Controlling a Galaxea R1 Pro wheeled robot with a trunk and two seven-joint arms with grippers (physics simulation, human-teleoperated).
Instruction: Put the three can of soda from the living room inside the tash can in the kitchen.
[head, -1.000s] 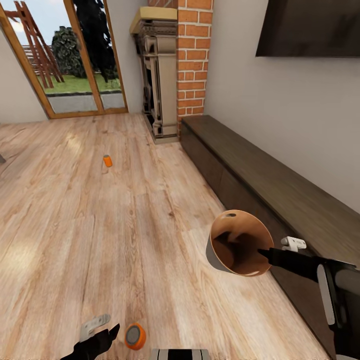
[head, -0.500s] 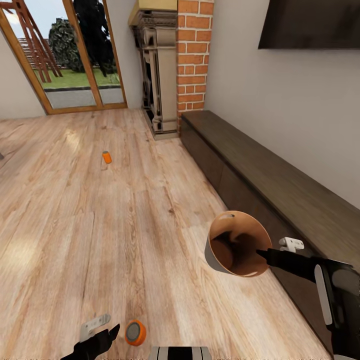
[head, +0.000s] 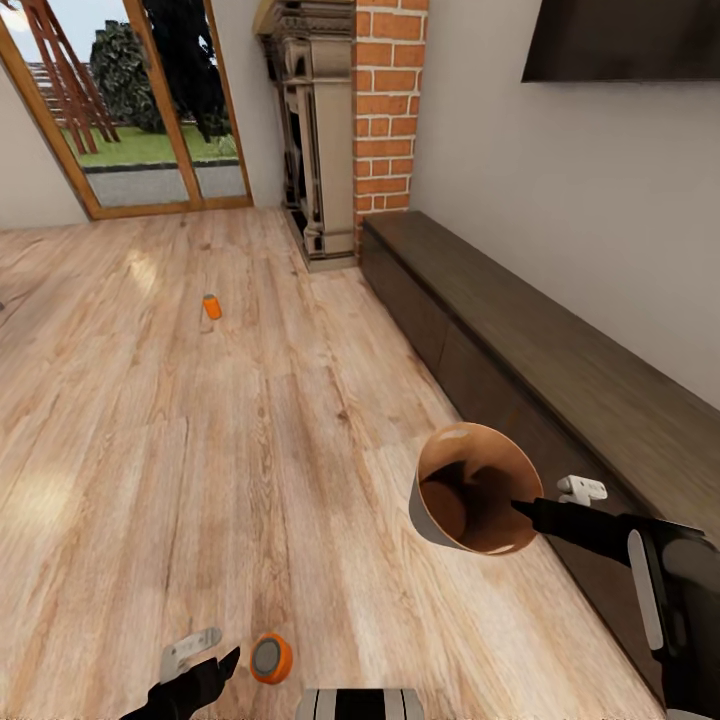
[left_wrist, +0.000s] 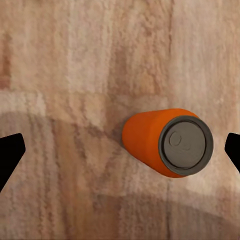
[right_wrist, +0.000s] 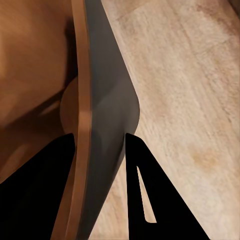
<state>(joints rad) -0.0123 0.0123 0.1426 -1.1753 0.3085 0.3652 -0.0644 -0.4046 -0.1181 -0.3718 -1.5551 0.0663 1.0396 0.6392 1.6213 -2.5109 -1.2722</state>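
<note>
Living room, robot facing the brick fireplace (head: 388, 110) and the glazed garden door (head: 140, 110). A long dark bench (head: 560, 370) runs along the white wall beneath the wall TV (head: 625, 38).

Right arm: the right gripper (head: 530, 512) holds the trash can (head: 455, 515) clear of the wood floor (head: 150, 450), tilted so that its glossy copper-brown interior faces the head camera. In the right wrist view the two black fingers (right_wrist: 150, 200) straddle the bin wall (right_wrist: 102, 115), one inside against the brown lining, the other outside against the grey skin; the jaws are clamped on the rim.

Left arm: the left gripper (head: 215, 660) hangs low over the floor, just beside an orange soda can (head: 270, 658). In the left wrist view this can (left_wrist: 167, 142) stands upright on the boards with its silver top toward the camera. The black fingertips (left_wrist: 10, 155) show at the two edges of that view, set wide apart; the can stands between them, nearer one fingertip and touching neither. The jaws are apart and hold nothing.

A second orange soda can (head: 211, 306) stands on the floor well away, toward the glazed door and apart from the fireplace. Whether the bin holds any can cannot be told, since its bottom lies in shadow.
</note>
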